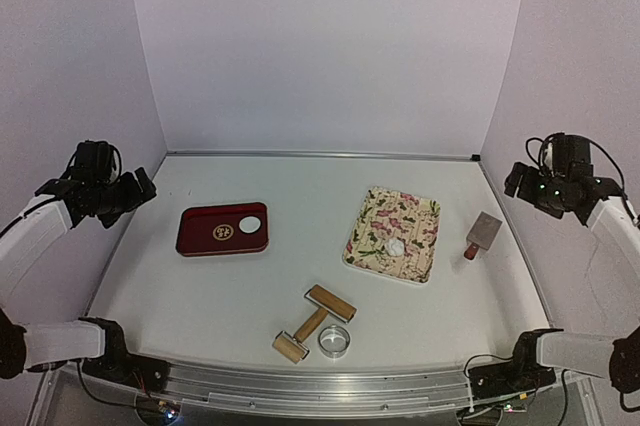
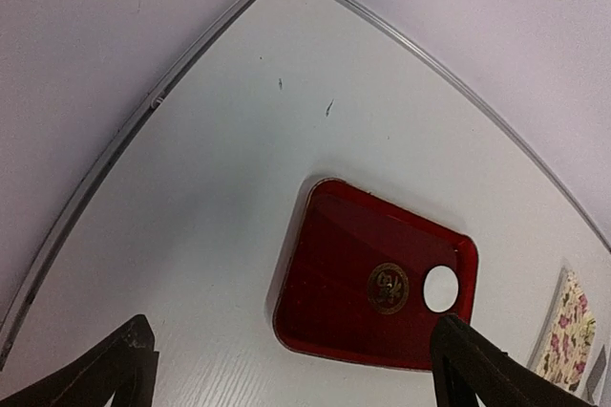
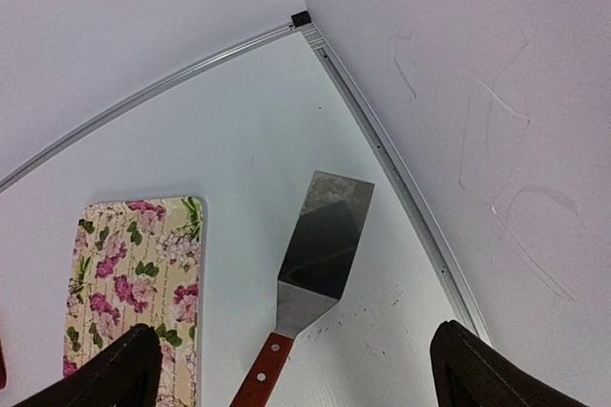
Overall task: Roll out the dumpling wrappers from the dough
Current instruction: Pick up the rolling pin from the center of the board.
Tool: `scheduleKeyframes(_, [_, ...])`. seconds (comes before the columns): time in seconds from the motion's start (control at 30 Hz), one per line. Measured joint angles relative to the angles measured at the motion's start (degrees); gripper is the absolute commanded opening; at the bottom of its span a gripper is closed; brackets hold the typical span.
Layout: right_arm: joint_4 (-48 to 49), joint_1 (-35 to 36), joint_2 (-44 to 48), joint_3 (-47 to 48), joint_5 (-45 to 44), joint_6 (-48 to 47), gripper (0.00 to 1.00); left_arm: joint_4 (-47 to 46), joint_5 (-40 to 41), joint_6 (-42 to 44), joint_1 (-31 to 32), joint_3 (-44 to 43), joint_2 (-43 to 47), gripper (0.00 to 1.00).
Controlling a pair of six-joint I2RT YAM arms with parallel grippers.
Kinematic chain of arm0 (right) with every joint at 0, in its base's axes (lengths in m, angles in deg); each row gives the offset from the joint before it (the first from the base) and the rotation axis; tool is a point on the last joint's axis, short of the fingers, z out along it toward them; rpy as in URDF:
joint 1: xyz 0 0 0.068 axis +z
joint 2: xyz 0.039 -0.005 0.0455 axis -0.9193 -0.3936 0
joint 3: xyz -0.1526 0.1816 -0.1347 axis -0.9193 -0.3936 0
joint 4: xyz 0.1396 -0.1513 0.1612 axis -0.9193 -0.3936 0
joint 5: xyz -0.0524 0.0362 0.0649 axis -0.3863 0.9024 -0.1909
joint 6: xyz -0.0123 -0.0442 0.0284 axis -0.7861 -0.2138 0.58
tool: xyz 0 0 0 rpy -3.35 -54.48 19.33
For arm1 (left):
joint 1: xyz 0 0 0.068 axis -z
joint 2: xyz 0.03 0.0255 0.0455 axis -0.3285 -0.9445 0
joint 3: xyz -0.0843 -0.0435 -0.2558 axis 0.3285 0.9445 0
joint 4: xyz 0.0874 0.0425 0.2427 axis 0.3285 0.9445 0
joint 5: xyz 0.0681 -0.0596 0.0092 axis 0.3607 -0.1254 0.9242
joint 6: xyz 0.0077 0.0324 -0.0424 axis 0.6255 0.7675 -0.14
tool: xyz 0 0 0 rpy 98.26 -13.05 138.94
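On floral tray [image 1: 421, 210], dough [image 1: 397, 245] — outline faint.

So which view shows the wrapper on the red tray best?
Left wrist: the wrapper is large and unobstructed on the red tray. Top external shows it small; right wrist misses it.

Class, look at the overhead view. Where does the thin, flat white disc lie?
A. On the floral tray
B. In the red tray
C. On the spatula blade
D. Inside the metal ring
B: the dumpling wrapper lies flat in the red tray, beside the tray's gold emblem.
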Motion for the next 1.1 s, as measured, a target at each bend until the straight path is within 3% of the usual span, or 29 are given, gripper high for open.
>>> scheduleKeyframes(0.23, [-1.19, -0.04, 2.18, 0.07, 4.87, 1.63, 0.98, 1.93, -5.21, 4.53, 1.24, -1.36, -5.69, 0.94])
scheduleKeyframes(0.37, [-1.55, 0.98, 1.88, 0.27, 10.24, 3.81, 0.98, 3.23, -7.13, 6.09, 7.84, -1.4, -6.09, 0.91])
scheduleKeyframes(0.47, [-2.26, 4.33, 1.8, 0.56, 11.26, 5.29, 0.92, 3.57, -9.44, 6.33, 13.25, -1.38, -5.74, 0.91])
scheduleKeyframes(0.57, [-3.37, 11.39, 0.8, 1.45, 11.1, 7.32, 0.86, 4.23, -11.64, 5.2, 17.57, -0.99, -4.4, 0.89])
scheduleKeyframes(0.73, [-3.94, 29.04, -5.27, 3.85, 7.4, 13.79, 0.78, 3.85, -15.53, 1.36, 25.21, 1.58, -2.76, 0.87])
scheduleKeyframes(0.9, [-3.7, 47.25, -18.48, 8.06, 4.67, 21.68, 0.69, 1.99, -17.98, -3.36, 35.77, 3.84, -5.1, 0.86])
scheduleKeyframes(1.1, [-3.06, 59.4, -33.98, 12.98, 4.21, 27.78, 0.64, -3.74, -20.55, -8.14, 40.16, 6.54, -7.93, 0.87])
